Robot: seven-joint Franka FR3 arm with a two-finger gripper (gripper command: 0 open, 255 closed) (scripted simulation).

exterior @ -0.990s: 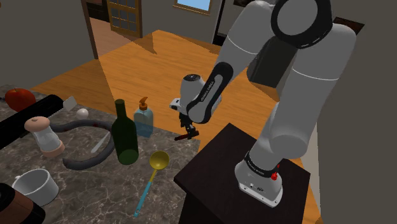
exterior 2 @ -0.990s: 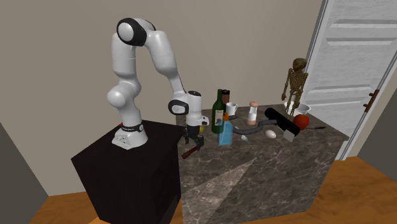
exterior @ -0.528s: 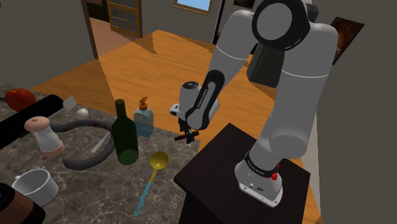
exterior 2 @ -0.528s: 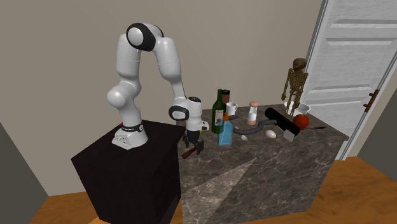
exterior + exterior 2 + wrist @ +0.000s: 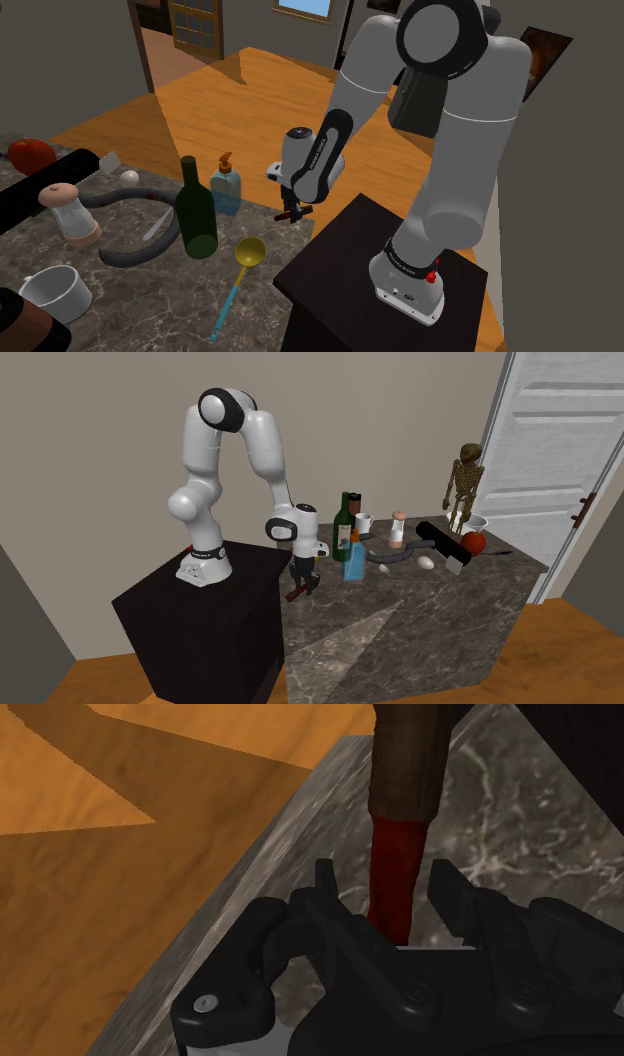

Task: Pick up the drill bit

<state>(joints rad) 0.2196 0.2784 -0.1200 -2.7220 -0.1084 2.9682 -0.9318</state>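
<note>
Straddling the red-and-brown drill bit with fingers spread and not touching it, the pincer may be risking an off-centre squeeze that rolls the bit, lying near the bench edge, onto the wooden floor.

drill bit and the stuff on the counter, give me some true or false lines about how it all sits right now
1. The drill bit lies on the marble counter, close to its edge. True.
2. The hand is shut tight on the drill bit. False: its fingers stand apart, with the bit's red part between them.
3. The green bottle stands upright on the counter. True.
4. The yellow ladle stands inside the white mug. False: it lies flat on the counter, apart from the mug.
</note>
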